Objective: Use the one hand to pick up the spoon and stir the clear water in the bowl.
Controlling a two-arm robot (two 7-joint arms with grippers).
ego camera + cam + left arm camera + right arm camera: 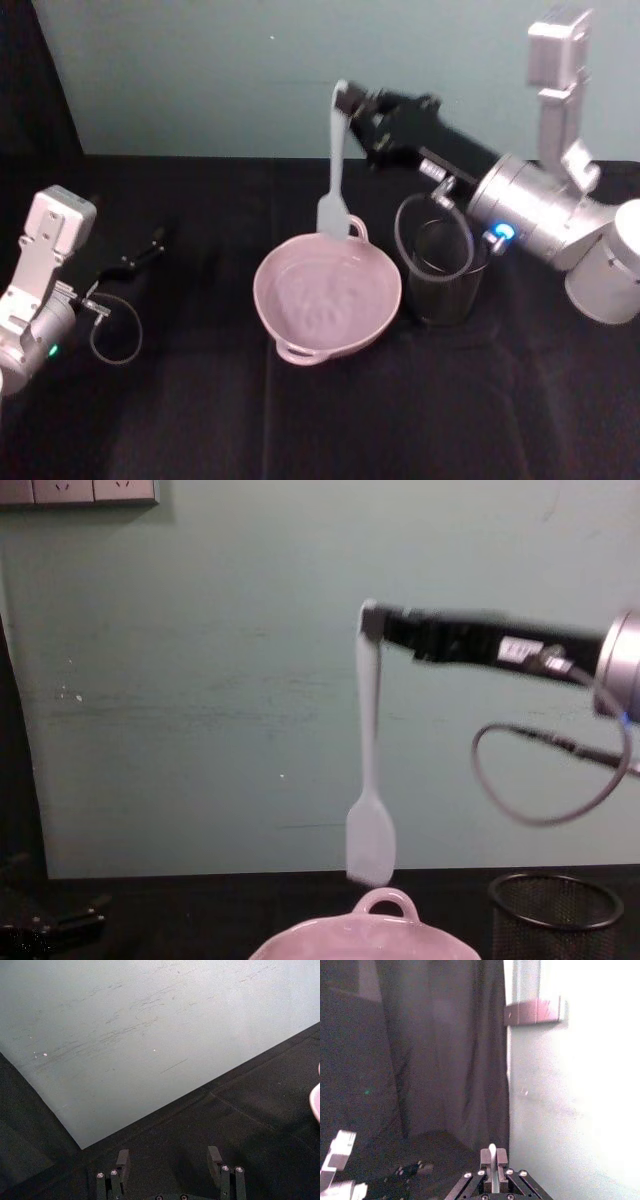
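My right gripper (352,103) is shut on the top of the white spoon's handle; it hangs the spoon (334,175) upright with its flat paddle just above the far rim of the pink bowl (300,345). From the chest, the spoon (368,780) dangles from the right gripper (372,620), its paddle a little above the bowl's loop handle (385,902). The right wrist view has the handle (492,1157) clamped between the fingers. Clear water in the bowl gives a faint gloss (325,295). My left gripper (150,245) rests open at the far left of the table; its fingers (122,1162) are spread.
A black wire-mesh cup (440,265) stands right beside the bowl, under my right arm; its rim (555,900) is low in the chest view. A black cloth (320,420) covers the table, with a pale green wall (200,680) behind it.
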